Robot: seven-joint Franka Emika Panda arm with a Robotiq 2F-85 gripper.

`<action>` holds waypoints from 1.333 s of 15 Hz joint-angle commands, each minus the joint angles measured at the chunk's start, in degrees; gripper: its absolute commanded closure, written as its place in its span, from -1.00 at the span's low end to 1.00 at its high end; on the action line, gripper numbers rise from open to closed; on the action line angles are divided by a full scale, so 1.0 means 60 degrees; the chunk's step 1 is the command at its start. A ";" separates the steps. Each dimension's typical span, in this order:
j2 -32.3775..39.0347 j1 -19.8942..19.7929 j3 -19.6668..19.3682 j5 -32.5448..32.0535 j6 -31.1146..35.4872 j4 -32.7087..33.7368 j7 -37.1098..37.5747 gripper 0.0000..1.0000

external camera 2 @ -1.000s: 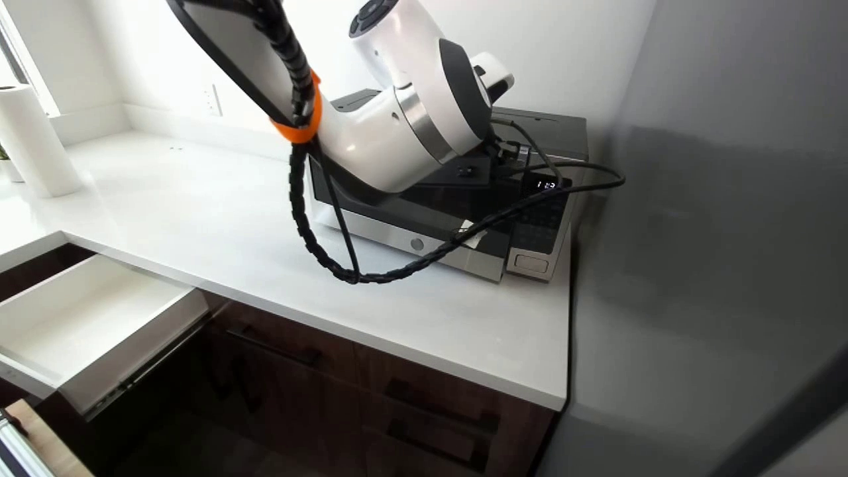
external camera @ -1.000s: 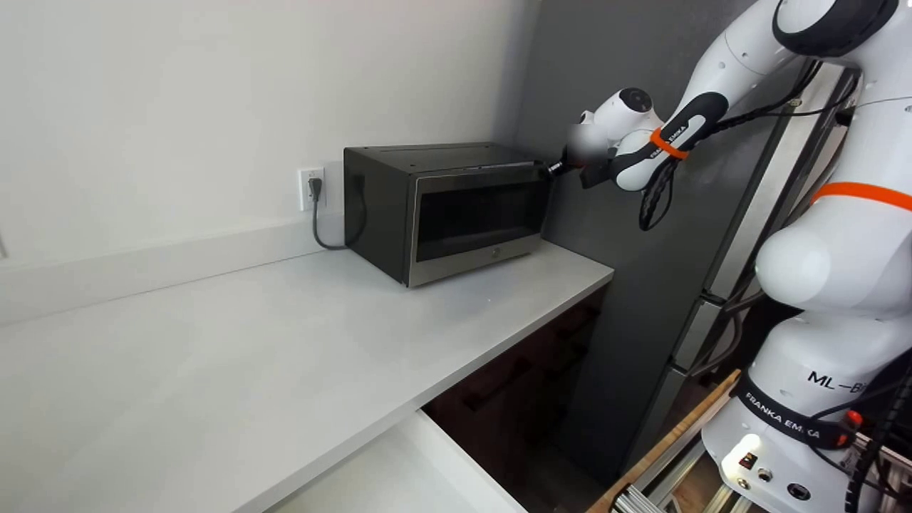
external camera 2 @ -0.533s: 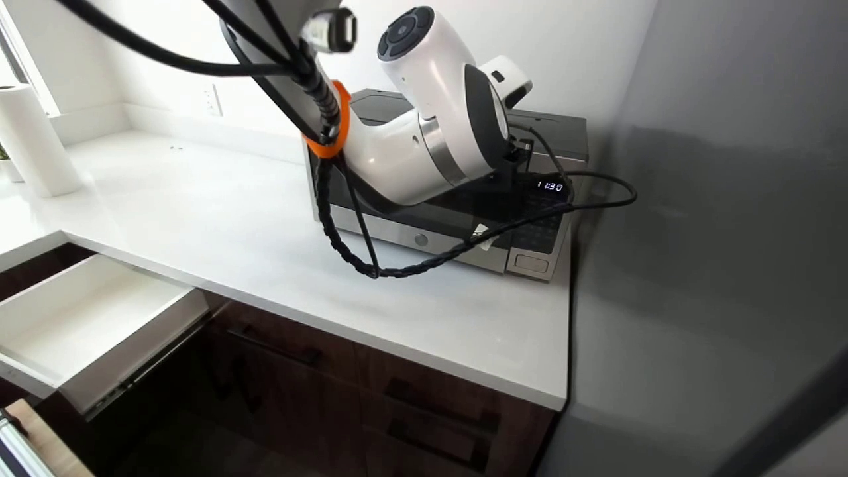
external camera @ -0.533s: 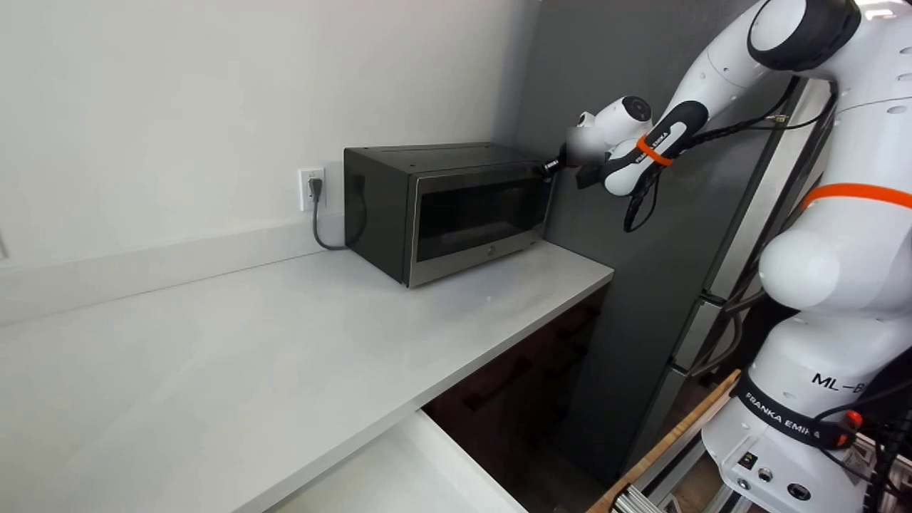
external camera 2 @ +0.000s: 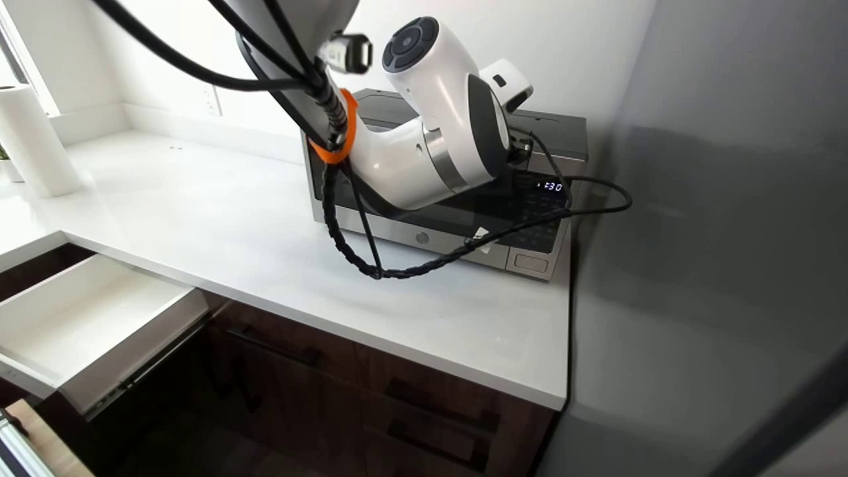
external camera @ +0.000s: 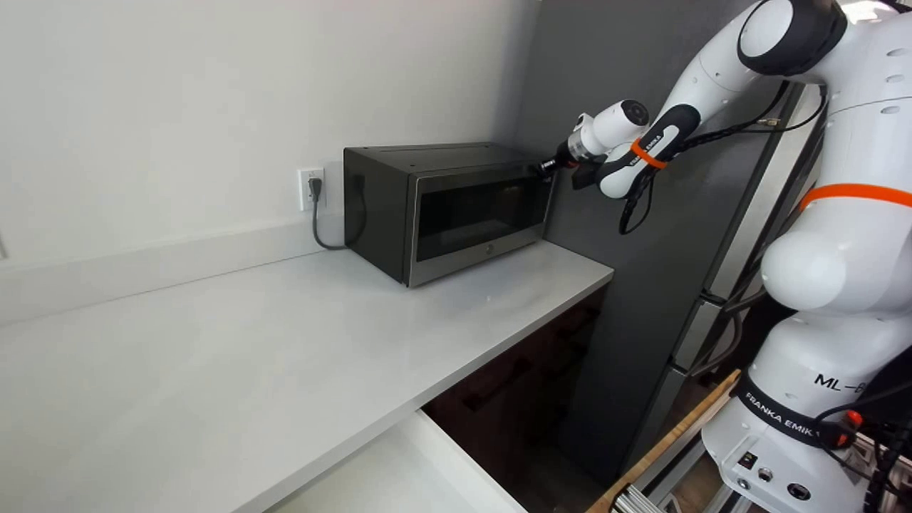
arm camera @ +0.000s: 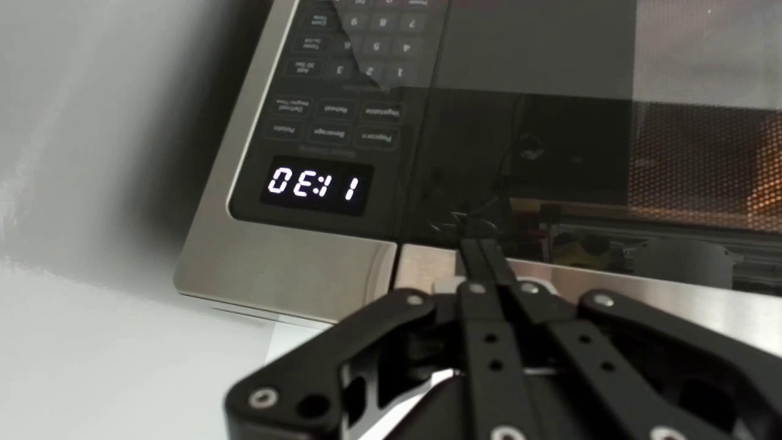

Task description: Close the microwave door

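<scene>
Your fingers are together near the microwave door, which seems almost flush; please push it gently, straight inward, on the keypad side.

- In an exterior view, you look down from well back across the counter at the microwave, its side and door showing.
- In an exterior view, you look down past the arm, close in front of you, onto the partly hidden door.
- In the wrist view, you face the control panel close up, its digits upside down.
- You find the microwave, counter and open drawer in both exterior views, and the door in all three.
</scene>
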 commanded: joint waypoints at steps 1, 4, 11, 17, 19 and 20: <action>0.0728 0.0758 -0.0381 0.0664 0.0285 0.0687 -0.0042 1.00; 0.0249 0.1144 -0.0641 0.2069 -0.0429 0.0097 -0.1429 1.00; -0.2328 0.3245 -0.2929 0.1323 -0.4039 -0.1297 -0.0979 0.36; -0.4690 0.3404 -0.2113 0.1932 -0.8939 -0.2622 -0.1845 -0.57; -0.5257 0.3453 -0.1714 0.2746 -1.0638 -0.2764 -0.2223 -0.87; -0.5475 0.3490 -0.1499 0.3176 -1.1487 -0.2744 -0.2322 -0.98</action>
